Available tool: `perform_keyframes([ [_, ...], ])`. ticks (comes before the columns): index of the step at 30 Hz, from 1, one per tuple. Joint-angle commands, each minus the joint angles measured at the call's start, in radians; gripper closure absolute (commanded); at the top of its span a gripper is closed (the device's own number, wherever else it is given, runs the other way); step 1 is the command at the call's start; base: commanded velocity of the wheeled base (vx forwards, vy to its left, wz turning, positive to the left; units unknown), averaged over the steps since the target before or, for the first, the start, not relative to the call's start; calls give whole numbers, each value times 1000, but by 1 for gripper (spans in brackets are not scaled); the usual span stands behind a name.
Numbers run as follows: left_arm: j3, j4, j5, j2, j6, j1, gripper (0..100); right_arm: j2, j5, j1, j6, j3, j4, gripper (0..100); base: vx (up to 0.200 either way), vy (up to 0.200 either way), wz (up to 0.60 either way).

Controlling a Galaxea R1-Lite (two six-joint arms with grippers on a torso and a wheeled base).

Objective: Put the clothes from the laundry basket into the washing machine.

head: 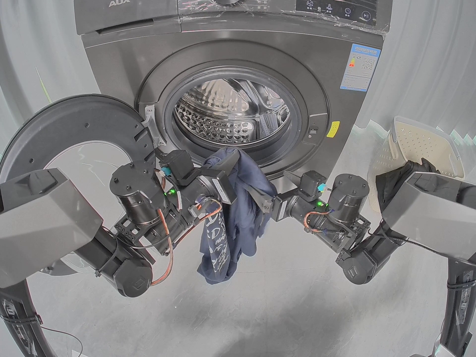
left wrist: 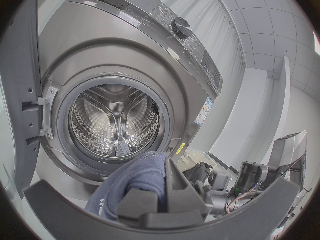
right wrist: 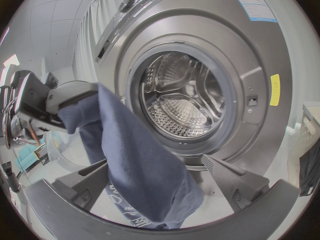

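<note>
Left gripper (head: 232,164) is clenched on the navy shirt (head: 243,221); right gripper (head: 259,198) is spread wide beside it. You'll find it light and limp: pinch a bunched fold high up.

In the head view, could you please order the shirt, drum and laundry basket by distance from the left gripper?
1. The shirt, held in the left gripper.
2. The drum, just behind it.
3. The laundry basket, far off on the robot's right.
</note>
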State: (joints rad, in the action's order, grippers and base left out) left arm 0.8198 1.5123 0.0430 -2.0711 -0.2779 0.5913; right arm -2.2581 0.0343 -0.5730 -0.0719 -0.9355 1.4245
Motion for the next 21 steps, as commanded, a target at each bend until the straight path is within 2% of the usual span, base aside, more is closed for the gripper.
perform_keyframes([
  [1,-2,2,0,-4,0,-5,100,29,1,33,1,3,2,0,0,0,0],
  [12,-11,3,2,-6,3,2,100,28,10,18,0,-8,8,0,0,0,0],
  [21,-10,8,2,-7,3,5,100,-26,26,-2,0,-83,14,0,0,0,0],
])
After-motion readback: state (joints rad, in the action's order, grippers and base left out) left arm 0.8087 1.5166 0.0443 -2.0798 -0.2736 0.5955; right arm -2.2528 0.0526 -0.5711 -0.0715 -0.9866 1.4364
